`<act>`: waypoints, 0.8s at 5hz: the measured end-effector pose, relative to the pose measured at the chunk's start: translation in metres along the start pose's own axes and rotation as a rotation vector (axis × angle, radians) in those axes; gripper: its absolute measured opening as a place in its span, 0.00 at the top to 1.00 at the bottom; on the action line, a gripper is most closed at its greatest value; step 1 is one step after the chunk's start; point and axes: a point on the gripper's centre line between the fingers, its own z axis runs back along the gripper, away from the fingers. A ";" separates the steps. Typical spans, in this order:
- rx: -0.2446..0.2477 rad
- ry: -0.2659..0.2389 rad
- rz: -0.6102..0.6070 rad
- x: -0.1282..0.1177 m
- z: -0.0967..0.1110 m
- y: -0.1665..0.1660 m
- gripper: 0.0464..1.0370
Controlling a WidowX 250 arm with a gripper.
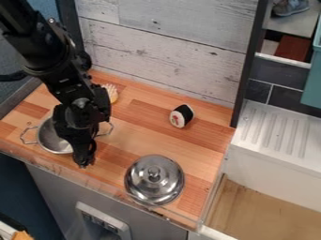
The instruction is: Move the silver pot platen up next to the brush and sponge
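The black gripper (84, 159) hangs over the front left of the wooden counter, in front of the silver pot and left of the lid. A round, shiny silver lid (154, 180) with a knob on top lies near the counter's front edge, apart from the gripper. Behind the arm, a brush (111, 93) with pale bristles and a yellowish edge is partly hidden near the back wall. Toward the back right is a small black-and-white roll-shaped piece (182, 116) with a red mark on its end; whether it is a sponge I cannot tell.
The silver pot (49, 139), with wire handles on both sides, stands at the left, partly covered by the arm. A plank wall (169, 51) bounds the counter (134, 136) at the back. On the right are a white ridged drainboard (276, 131) and a sink basin.
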 end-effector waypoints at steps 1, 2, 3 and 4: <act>0.039 -0.020 0.026 0.008 -0.009 0.005 0.08; 0.038 -0.027 0.025 0.009 -0.012 0.004 0.37; 0.038 -0.030 0.018 0.010 -0.012 0.003 0.68; 0.034 -0.032 0.011 0.010 -0.012 0.002 0.90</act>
